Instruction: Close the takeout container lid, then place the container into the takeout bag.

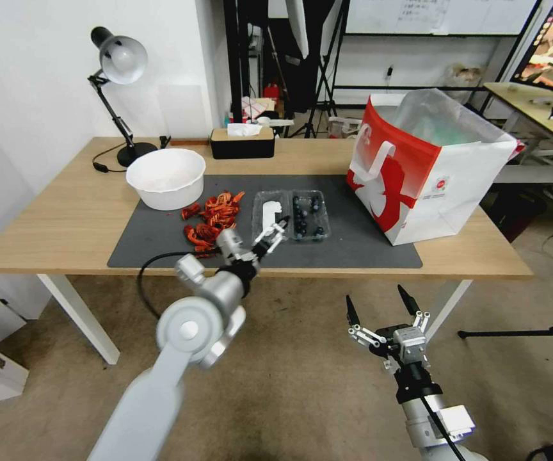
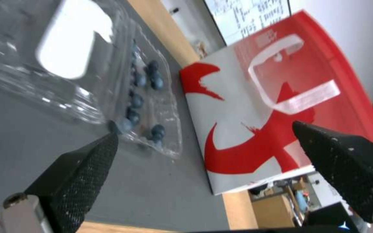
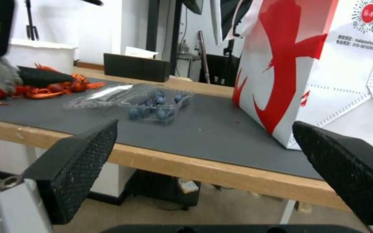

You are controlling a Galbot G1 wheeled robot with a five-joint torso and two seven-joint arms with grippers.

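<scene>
My left gripper (image 1: 275,232), wide open and empty, hovers at the near edge of the lid (image 1: 269,214), which lies flat beside the container (image 1: 308,216) mid-bench, its hinge running front to back; my right gripper (image 1: 382,306) hangs open in front of the bench, just above table-top height.

On the mat (image 1: 353,246), the takeout container (image 1: 291,216) lies open at centre, its lid (image 1: 269,216) on the left half. The bowl (image 1: 166,177) sits to the container's left, the takeout bag (image 1: 427,166) to its right, the tissue box (image 1: 242,142) behind. The left gripper (image 1: 276,234) hovers at the container's near edge.
</scene>
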